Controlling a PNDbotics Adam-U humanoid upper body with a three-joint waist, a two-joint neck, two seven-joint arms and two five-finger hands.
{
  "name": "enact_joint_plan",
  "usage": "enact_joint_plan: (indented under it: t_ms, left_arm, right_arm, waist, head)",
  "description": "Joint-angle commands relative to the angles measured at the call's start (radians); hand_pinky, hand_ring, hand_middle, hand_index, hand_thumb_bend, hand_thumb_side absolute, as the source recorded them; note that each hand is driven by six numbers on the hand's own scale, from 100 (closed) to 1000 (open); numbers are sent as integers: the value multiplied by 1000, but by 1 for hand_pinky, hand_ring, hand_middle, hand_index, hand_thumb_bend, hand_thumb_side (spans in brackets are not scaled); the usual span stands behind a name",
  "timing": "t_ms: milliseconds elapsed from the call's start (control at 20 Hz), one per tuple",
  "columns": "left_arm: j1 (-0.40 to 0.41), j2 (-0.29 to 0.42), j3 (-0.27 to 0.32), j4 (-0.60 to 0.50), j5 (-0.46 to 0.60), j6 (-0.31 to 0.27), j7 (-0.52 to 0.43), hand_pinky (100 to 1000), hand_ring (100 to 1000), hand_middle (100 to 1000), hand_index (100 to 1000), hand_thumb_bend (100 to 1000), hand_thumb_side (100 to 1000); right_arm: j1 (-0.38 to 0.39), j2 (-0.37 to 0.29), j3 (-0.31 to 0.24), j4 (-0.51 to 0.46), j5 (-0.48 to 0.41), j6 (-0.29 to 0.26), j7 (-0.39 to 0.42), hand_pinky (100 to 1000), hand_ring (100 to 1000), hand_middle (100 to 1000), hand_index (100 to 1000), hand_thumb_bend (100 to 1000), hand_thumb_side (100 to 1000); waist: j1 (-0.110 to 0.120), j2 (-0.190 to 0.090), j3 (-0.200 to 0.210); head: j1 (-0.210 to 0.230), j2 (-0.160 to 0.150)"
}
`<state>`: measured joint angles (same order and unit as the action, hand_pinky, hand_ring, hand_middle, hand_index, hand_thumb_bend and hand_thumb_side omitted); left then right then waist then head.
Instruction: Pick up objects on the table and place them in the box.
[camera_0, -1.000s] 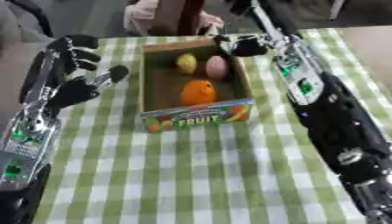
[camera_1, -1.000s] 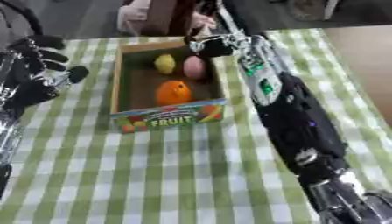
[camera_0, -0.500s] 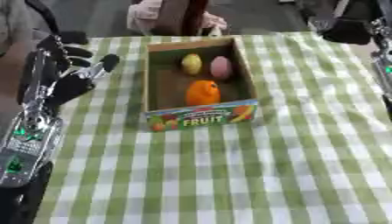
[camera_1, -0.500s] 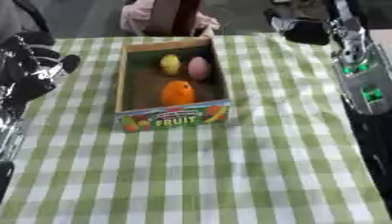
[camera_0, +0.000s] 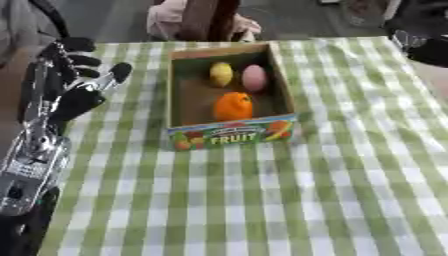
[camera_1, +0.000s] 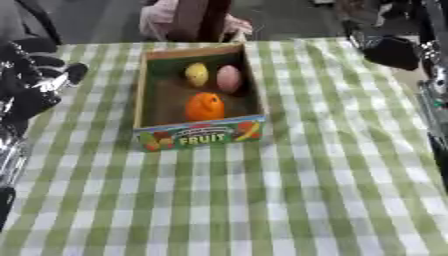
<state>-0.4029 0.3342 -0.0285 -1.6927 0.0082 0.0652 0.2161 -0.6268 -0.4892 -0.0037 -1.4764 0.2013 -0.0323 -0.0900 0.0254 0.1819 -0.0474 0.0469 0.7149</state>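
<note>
Box (camera_0: 229, 135) sitting mid-tabletop (camera_0: 350, 200) with its top open, three fruits taking up its back and middle, left hand (camera_0: 74, 85) hovering just beside its left wall, right hand (camera_1: 394, 50) hanging well off to the right, checked cloth lying bare in front.

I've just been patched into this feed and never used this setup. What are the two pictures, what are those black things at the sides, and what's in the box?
Both pictures come from one stereo camera in the robot's head, looking down at the table: its left eye and its right eye, so they nearly match. The black and silver shape on the left is the robot's left hand, raised beside the box with fingers relaxed, holding nothing. The dark shape at the upper right is its right hand, over the table's far right edge; I cannot tell how its fingers stand. On the green and white checked tablecloth stands an open cardboard box marked FRUIT. Inside lie a yellow fruit, a pink egg-shaped fruit and an orange.
</note>
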Motion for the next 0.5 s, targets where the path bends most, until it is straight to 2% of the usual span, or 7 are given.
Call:
enact_joint_plan:
  t_ms: [50, 500]
  left_arm:
    - [-6, 21, 12, -16, 0, -5, 1, 585, 596, 616, 688, 769, 265]
    - [0, 21, 12, -20, 4, -4, 8, 582, 596, 617, 675, 764, 250]
  right_arm:
    - [0, -31, -20, -33, -19, 2, -4, 682, 709, 661, 762, 432, 127]
    - [41, -23, -38, -48, -67, 12, -16, 654, 659, 601, 745, 430, 124]
  waist:
    - [-2, -16, -2]
    - [-3, -16, -1]
  head:
    - [5, -6]
    - [7, -9]
